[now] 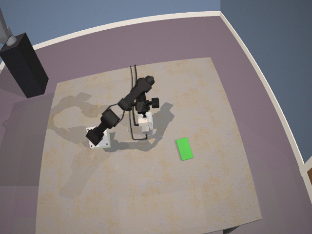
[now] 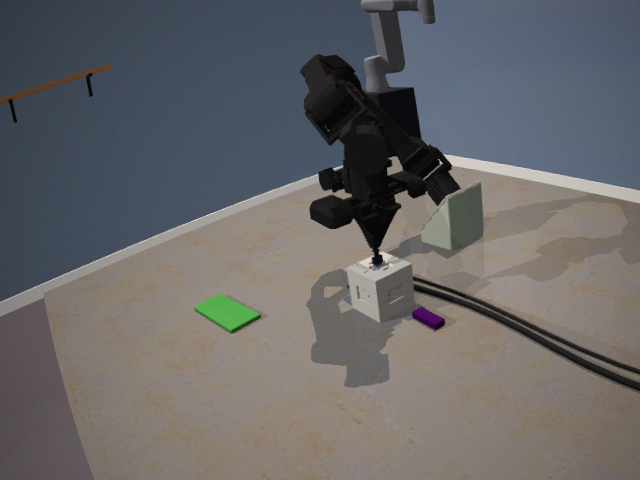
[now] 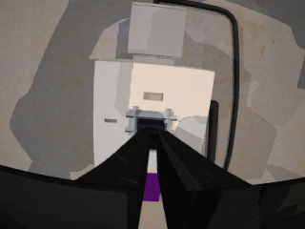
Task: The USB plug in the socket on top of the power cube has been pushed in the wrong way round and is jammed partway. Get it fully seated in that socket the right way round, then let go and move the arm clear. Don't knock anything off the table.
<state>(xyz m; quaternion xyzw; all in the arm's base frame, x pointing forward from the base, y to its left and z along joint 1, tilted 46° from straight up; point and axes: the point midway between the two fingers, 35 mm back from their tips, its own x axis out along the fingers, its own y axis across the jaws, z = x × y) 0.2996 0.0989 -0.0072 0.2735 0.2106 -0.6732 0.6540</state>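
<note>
The white power cube (image 1: 150,123) (image 2: 368,302) (image 3: 193,91) stands on the table. A light grey bracket (image 3: 152,114) frames the socket area on its top. My gripper (image 1: 144,115) (image 2: 376,251) (image 3: 152,137) points down over the cube and is shut on the dark USB plug (image 2: 377,260) (image 3: 151,124). The plug is low at the cube's top, inside the bracket's outline in the wrist view. The fingers and plug body cover the socket opening, so the plug's depth and which way round it is cannot be told.
A grey adapter (image 1: 145,128) (image 3: 157,30) sits at one cube side, with black cables (image 1: 139,139) (image 2: 516,321) (image 3: 235,72) nearby. A purple block (image 2: 428,318) (image 3: 152,187) lies beside the cube. A green slab (image 1: 184,148) (image 2: 227,312) lies farther off. A pale wedge (image 2: 466,219) stands under my arm's base.
</note>
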